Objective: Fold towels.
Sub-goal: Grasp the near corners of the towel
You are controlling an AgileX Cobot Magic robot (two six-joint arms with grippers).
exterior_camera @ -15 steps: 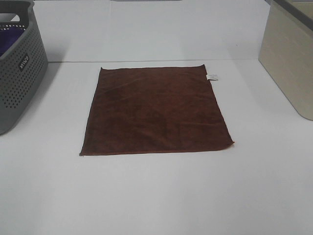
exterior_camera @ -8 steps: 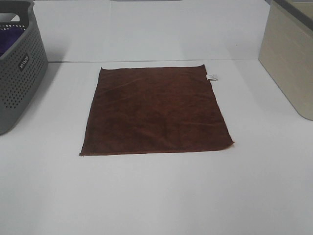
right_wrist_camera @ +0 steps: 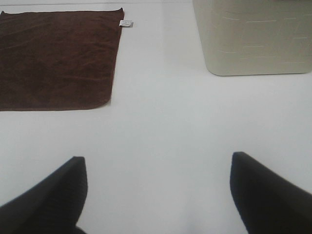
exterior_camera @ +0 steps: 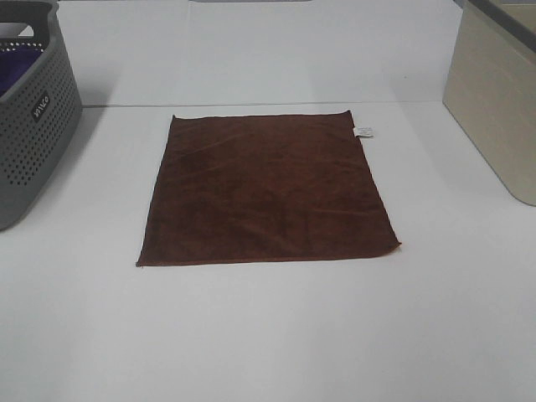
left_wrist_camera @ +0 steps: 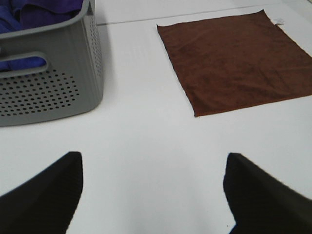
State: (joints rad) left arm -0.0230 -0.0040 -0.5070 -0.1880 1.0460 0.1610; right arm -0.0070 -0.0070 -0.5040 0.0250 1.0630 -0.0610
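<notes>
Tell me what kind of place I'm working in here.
Likely a staged laundry-folding bench, not a home: a plain white table, one brown towel spread flat, a grey perforated basket holding purple cloth, and a beige bin.

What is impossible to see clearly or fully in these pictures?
Print on the white tag of the towel: too small, every view.
Purple fabric in the grey basket: mostly hidden by its wall, exterior high view.
Inside of the beige bin: cut off by frame edge, exterior high and right wrist views.
</notes>
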